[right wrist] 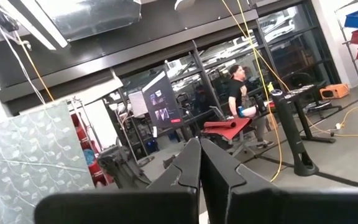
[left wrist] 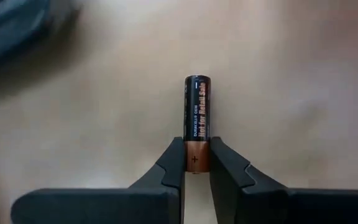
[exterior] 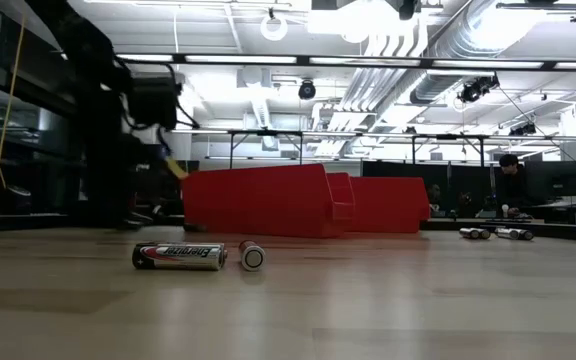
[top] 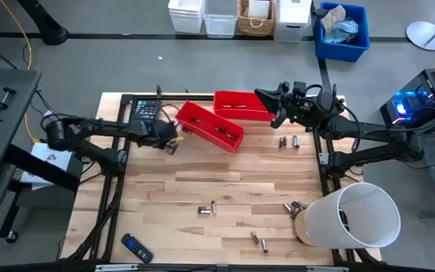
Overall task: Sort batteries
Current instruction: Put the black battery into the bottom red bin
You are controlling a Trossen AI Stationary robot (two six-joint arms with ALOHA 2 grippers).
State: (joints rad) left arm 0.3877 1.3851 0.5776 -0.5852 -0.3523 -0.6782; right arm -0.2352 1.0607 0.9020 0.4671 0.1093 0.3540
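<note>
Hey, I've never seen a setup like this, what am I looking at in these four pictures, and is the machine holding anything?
Two dark robot arms work at a wooden table. One picture looks down from above, one looks level across the tabletop, and two come from cameras on the wrists. The left gripper is shut on a battery, beside two red bins. The right gripper is shut and empty, raised and pointing into the room. Loose batteries lie scattered on the table, with a calculator, a remote control and a white bucket standing upright.
</note>
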